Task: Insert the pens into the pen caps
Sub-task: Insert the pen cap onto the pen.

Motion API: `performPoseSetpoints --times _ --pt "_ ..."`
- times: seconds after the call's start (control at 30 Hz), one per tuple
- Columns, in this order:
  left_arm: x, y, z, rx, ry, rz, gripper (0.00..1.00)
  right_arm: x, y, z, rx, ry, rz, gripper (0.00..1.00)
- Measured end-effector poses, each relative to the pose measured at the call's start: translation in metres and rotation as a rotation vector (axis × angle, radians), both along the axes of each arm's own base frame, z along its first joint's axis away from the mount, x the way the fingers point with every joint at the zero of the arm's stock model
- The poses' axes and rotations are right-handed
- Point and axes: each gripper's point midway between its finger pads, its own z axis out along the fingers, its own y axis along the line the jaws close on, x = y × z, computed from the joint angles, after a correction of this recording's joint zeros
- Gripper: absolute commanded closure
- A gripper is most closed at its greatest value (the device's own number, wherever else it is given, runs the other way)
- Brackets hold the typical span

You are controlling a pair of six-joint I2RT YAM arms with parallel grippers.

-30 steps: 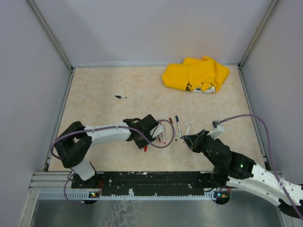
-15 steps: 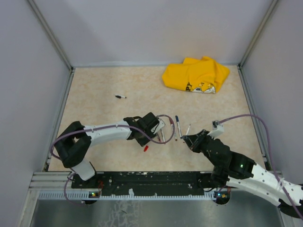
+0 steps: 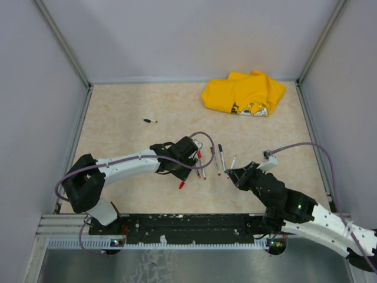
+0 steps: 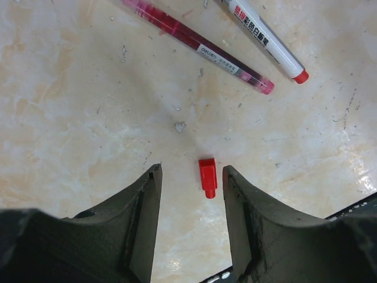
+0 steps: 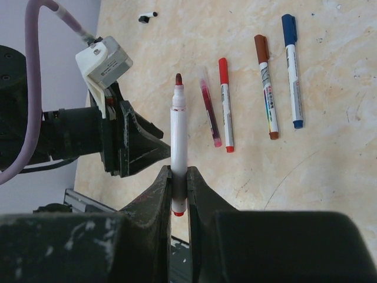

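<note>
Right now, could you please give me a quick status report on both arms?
Left gripper open, red cap framed between its fingers, untouched. Right gripper shut on uncapped red-tipped pen. Spare pens lie beside, none blocking the cap.

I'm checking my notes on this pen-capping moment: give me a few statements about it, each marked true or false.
1. The right gripper grips an uncapped white pen. True.
2. The left gripper is shut on the red cap. False: its jaws stand open, and the cap lies on the table between them.
3. A blue-capped pen lies on the table. True.
4. The yellow cloth covers that pen. False: it lies apart from it, by the far edge.
</note>
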Motion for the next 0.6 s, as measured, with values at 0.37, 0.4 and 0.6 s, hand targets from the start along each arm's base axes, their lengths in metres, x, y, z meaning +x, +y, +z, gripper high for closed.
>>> performPoseSetpoints --times 0.37,0.4,0.6 --pt "-0.017 0.000 -0.012 0.006 0.067 0.009 0.50 0.000 0.004 -0.006 -0.006 0.011 0.007 1.00" --pt "-0.019 0.000 -0.014 0.012 0.072 0.006 0.50 0.000 0.005 -0.007 -0.008 0.013 0.009 1.00" --pt "-0.029 0.001 -0.030 0.068 0.103 -0.011 0.51 0.000 0.009 -0.007 -0.005 0.018 0.022 1.00"
